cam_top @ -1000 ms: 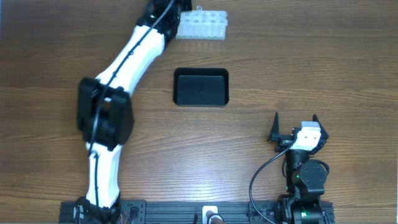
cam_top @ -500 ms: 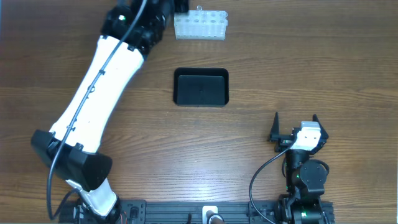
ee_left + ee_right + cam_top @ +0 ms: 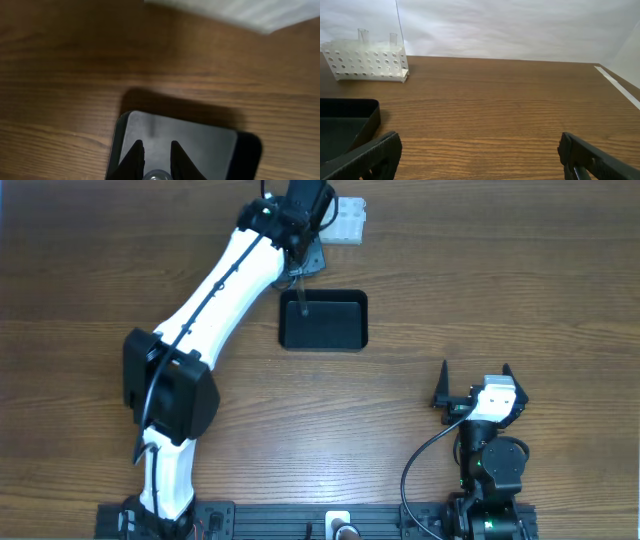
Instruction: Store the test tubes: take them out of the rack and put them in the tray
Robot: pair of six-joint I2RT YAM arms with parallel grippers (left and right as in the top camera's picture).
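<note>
The clear test tube rack [image 3: 347, 220] stands at the table's far edge, partly hidden by my left arm; two tubes [image 3: 363, 35] stick up from it in the right wrist view. My left gripper [image 3: 304, 262] hovers over the left part of the black tray [image 3: 340, 330], shut on a clear test tube [image 3: 303, 305] that hangs down toward the tray. In the left wrist view the tube's rim [image 3: 156, 175] sits between the fingers [image 3: 134, 154], with the tray [image 3: 200, 145] below and the rack [image 3: 240, 12] beyond. My right gripper [image 3: 472, 385] rests open near the front right, holding nothing.
Bare wooden tabletop surrounds the tray and rack. The right arm's base [image 3: 488, 470] and its cable stand at the front right. A white wall backs the table's far edge in the right wrist view.
My left arm has swung from the rack's left end to over the tray, now carrying a test tube. The right arm has not moved.
</note>
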